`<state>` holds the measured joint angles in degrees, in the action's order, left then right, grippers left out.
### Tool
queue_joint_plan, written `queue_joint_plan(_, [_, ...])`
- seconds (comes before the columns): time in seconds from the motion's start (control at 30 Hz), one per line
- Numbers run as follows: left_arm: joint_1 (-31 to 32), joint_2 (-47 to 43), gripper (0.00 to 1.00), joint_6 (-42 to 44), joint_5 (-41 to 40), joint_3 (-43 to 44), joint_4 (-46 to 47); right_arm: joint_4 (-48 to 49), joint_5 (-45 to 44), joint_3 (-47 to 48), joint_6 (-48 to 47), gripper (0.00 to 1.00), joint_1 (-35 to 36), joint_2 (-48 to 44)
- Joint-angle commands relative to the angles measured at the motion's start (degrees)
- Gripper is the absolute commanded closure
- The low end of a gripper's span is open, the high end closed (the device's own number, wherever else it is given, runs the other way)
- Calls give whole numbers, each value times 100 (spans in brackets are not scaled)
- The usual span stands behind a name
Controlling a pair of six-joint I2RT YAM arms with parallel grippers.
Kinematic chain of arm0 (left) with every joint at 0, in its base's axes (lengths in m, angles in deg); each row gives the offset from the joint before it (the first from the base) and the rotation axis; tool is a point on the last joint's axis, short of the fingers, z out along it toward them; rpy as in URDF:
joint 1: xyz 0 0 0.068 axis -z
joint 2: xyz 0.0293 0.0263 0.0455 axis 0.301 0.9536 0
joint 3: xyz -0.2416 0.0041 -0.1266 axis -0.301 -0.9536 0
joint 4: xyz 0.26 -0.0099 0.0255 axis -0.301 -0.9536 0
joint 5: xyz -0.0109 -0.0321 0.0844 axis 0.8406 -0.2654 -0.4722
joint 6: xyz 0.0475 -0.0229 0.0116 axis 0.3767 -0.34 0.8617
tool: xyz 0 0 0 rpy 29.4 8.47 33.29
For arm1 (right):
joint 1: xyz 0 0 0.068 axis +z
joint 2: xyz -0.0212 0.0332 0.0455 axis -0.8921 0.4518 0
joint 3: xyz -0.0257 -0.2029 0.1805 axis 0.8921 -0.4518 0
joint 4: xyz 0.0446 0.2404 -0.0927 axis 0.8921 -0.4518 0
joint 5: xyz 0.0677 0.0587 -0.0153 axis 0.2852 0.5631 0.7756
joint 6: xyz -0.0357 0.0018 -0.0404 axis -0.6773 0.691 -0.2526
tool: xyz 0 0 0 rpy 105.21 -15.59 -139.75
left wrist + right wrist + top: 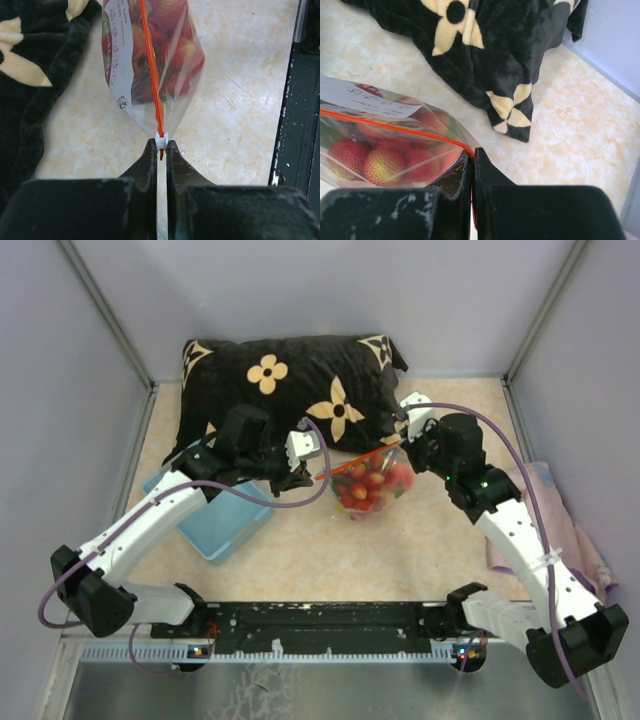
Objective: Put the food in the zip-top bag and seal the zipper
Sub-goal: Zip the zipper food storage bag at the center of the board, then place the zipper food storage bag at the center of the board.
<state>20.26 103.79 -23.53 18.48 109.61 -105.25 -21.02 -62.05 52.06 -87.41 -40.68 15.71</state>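
Observation:
The clear zip-top bag (372,487) hangs between my two grippers, lifted over the table's middle, with the food (368,483) inside: red strawberries (382,162) and a bit of green. Its red-orange zipper (151,70) runs taut from one gripper to the other. My left gripper (161,143) is shut on the white slider at the zipper's left end. My right gripper (473,152) is shut on the zipper's right end (400,128). A white label (118,55) shows on the bag's side.
A black cushion with cream flowers (290,380) lies at the back, close behind the bag. A light blue basket (225,523) sits under my left arm. A pink cloth (560,525) lies at the right edge. Grey walls close the table in.

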Motion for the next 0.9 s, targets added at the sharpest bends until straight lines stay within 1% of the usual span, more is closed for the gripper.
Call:
queue_joint_plan(0.0, [-7, -205, 100, -110, -336, -79, -351, 623, -775, -34, 247, 100, -266, -308])
queue_joint_plan(0.17, [-6, -141, 99, -195, -618, -109, -358, 654, -846, -95, 447, 100, -471, -335])
queue_joint_plan(0.27, [-7, -94, 99, -314, -709, -119, -254, 737, -636, -174, 466, 100, -487, -394])
queue_joint_plan(0.43, [-7, -190, 92, -713, -664, -382, 310, 1213, -128, -645, 677, 100, -485, -718])
queue_joint_plan(0.47, [-7, -220, 90, -805, -657, -471, 467, 1344, -33, -777, 744, 99, -485, -797])
queue_joint_plan(0.5, [-7, -249, 90, -894, -657, -551, 611, 1466, 77, -891, 810, 92, -480, -849])
queue_joint_plan(0.53, [-7, -274, 89, -964, -635, -620, 727, 1578, 196, -974, 874, 82, -483, -879])
queue_joint_plan(0.57, [-7, -310, 87, -1057, -664, -686, 894, 1608, 290, -1019, 942, 70, -484, -884])
queue_joint_plan(0.6, [-7, -359, 84, -1170, -723, -769, 1037, 1603, 330, -1023, 1013, 63, -480, -877])
queue_joint_plan(0.63, [-7, -420, 78, -1301, -829, -804, 1187, 1596, 319, -1003, 1096, 59, -479, -861])
queue_joint_plan(0.67, [-7, -495, 70, -1437, -958, -894, 1333, 1579, 263, -988, 1175, 56, -484, -850])
queue_joint_plan(0.7, [-7, -570, 64, -1569, -1114, -942, 1450, 1572, 199, -960, 1241, 53, -485, -849])
queue_joint_plan(0.83, [-7, -994, 49, -2094, -1863, -1134, 1679, 1484, -99, -860, 1552, 43, -484, -965])
queue_joint_plan(0.87, [-12, -1125, 46, -2226, -2049, -1176, 1676, 1425, -199, -816, 1647, 34, -481, -1009])
